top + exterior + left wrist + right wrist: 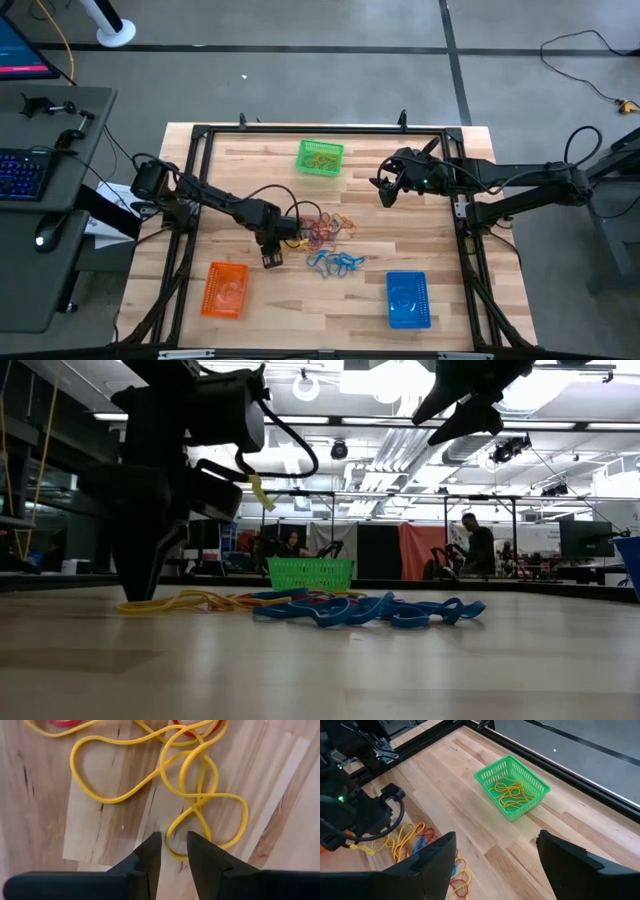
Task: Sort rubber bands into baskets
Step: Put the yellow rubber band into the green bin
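My left gripper [272,256] points down at the near left edge of a mixed pile of rubber bands [325,232]. Its tips are at the table top [140,598], with a narrow gap between them [173,840]. The end of a yellow band's loop [176,855] lies in that gap. Blue bands [336,263] lie at the pile's near side. My right gripper [384,190] is open and empty, high above the table's far right part. The green basket [320,158] stands at the far middle and holds yellow bands [512,792]. The orange basket [226,290] stands near left, the blue basket [407,299] near right. My left gripper's fingers [150,851] come from above, pointing down, and stand on either side of the end of the yellow band's loop [176,855], which lies flat on the wood. I cannot tell whether they touch it.
A black frame [200,135] runs round the wooden table. Bare wood lies between the pile and the near baskets. People and equipment show in the room beyond the table [478,545].
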